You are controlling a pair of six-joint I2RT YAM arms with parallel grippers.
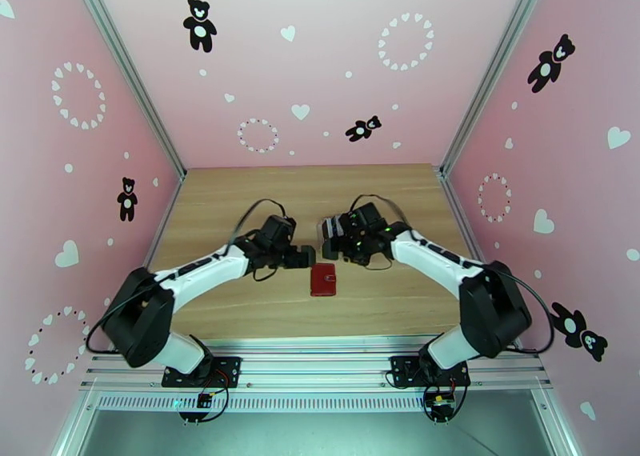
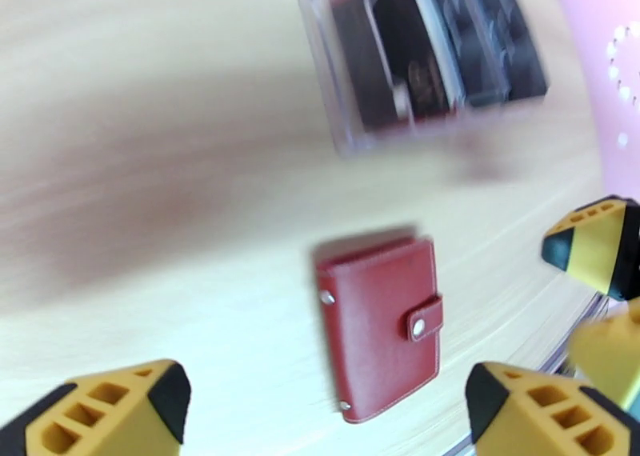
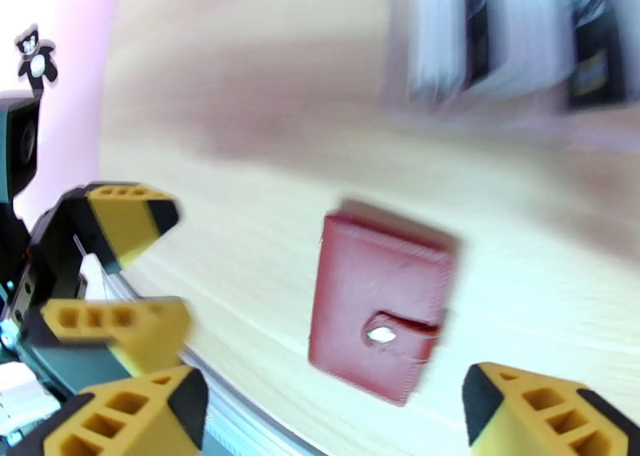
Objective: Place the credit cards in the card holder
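Pink bear-printed walls enclose a wooden table (image 1: pixel 240 210). From above, the dark-red leather snap-tab card holder (image 1: pixel 323 279) lies shut just nearside of the left gripper (image 1: pixel 302 256) and right gripper (image 1: pixel 330 250).

Left wrist: jaws spread wide and empty above it. Blurred dark credit cards (image 2: pixel 416 58) stand upright in a clear plastic rack (image 2: pixel 344 122), probably so their edges can be pinched.

Right wrist: jaws likewise wide, holding nothing.

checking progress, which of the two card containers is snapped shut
The dark-red card holder, lying flat with its tab snapped over. The clear rack beyond it holds dark cards in its slots.
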